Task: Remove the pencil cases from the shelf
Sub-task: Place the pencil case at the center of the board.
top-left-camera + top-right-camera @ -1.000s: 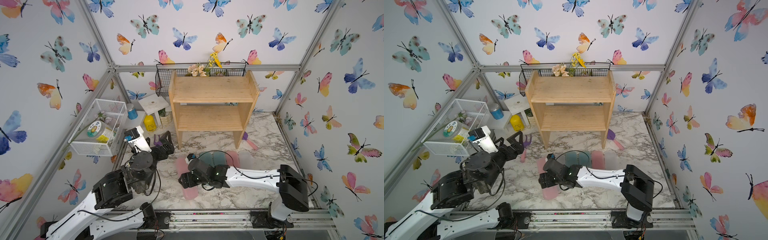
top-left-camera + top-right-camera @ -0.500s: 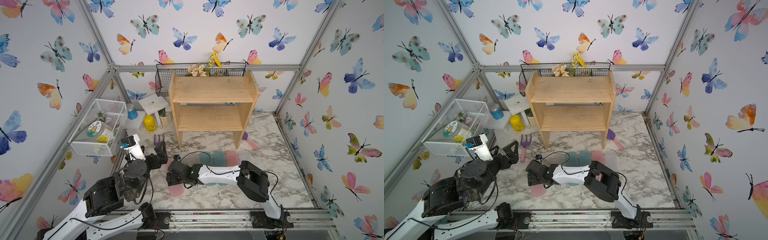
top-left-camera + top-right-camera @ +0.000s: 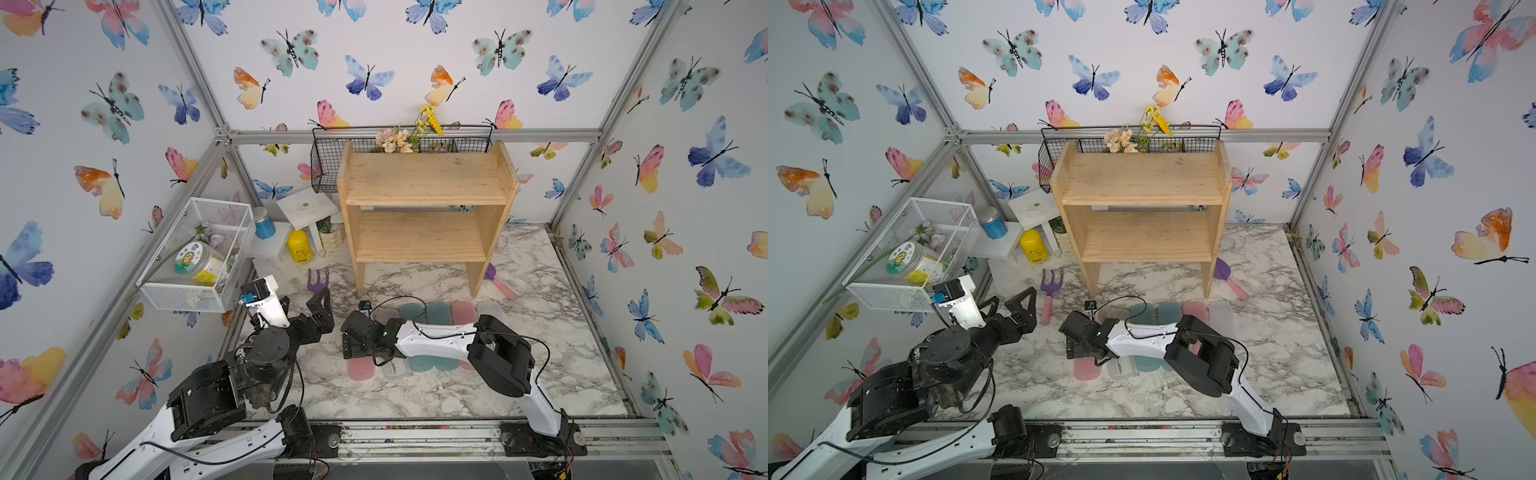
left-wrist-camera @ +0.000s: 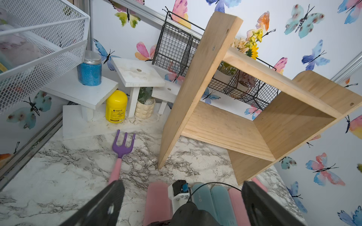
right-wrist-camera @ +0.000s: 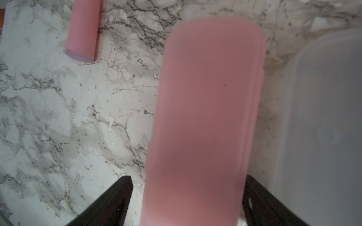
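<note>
Wooden shelf (image 4: pixel 221 127), pencil cases (image 4: pixel 203 197), left pincer (image 4: pixel 182 187) spread wide

Six frosted pencil cases (image 3: pixel 438 312) lie flat on the desk (image 3: pixel 415 395), side by side in a row near its middle: two pink, two teal, two white. The wooden two-tier shelf (image 3: pixel 424 183) stands upright behind them, towards the back edge.

The left arm (image 3: pixel 266 357) and right arm (image 3: pixel 436 338) have white shells, black joints, thin black cables. The left pincer (image 3: pixel 303 300) and right pincer (image 5: pixel 187 176) are black.
</note>
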Available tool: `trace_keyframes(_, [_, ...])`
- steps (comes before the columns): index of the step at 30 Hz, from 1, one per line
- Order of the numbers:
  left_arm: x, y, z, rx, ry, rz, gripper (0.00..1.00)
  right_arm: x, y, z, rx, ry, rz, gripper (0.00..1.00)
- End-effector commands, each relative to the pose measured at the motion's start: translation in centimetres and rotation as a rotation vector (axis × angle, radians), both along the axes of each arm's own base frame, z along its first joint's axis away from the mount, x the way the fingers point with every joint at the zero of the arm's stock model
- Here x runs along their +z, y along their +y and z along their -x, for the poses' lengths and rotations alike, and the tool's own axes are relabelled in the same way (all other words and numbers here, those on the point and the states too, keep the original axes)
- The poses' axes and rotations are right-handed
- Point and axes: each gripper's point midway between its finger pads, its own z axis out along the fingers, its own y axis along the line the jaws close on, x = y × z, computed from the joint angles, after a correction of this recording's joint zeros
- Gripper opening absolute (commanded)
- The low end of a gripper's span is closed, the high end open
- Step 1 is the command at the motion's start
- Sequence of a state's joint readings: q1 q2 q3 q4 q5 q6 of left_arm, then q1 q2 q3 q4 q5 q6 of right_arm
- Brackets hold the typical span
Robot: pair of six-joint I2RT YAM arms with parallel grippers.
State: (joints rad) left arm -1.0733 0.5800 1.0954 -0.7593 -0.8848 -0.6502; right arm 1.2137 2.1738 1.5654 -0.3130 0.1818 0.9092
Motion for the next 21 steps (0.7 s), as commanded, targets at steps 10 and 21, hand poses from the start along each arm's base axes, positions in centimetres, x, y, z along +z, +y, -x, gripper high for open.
trace_keyframes(10, [-0.1, -0.9, -0.4, -0.001, 0.004, 0.043, 0.99, 7.1, 0.1, 1.0, 0.178, -0.128, -0.117, 0.82])
trace_keyframes(21, [-0.5, -0.9, -0.9, 0.034, -0.004, 0.033, 0.99, 2.3, 2.8, 1.0, 0.276, -0.073, -0.029, 0.03])
